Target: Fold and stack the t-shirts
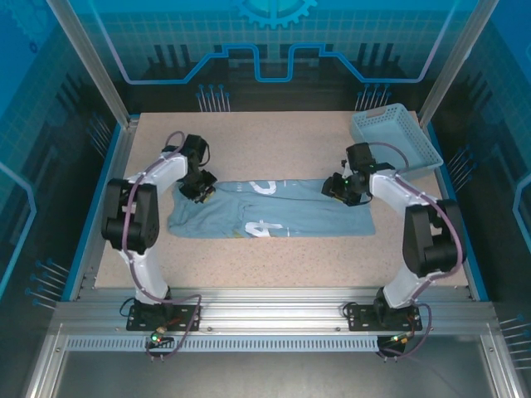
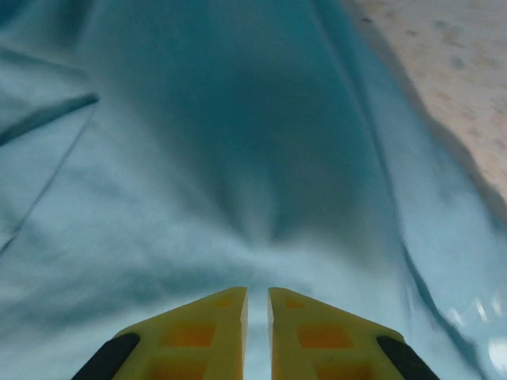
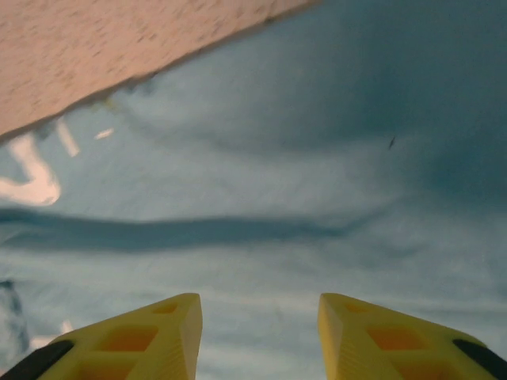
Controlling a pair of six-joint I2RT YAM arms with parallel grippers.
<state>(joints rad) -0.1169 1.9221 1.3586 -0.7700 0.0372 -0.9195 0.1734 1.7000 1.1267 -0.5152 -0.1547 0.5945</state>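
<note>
One pale blue t-shirt [image 1: 274,211] lies on the table as a long band folded lengthwise, with white lettering [image 1: 264,187] showing on it. My left gripper [image 1: 202,192] is at the band's upper left end. In the left wrist view its yellow fingers [image 2: 257,294] are nearly together and the t-shirt [image 2: 238,158] puckers toward the slit between them. My right gripper [image 1: 338,189] hovers low over the upper right end. Its fingers [image 3: 260,305] stand wide apart over flat t-shirt fabric [image 3: 317,158], with lettering [image 3: 28,178] to the left.
A light blue mesh basket [image 1: 395,137] stands at the back right corner. Bare speckled tabletop [image 1: 274,265] lies in front of and behind the shirt. A blue rim [image 1: 98,224] borders the table's sides.
</note>
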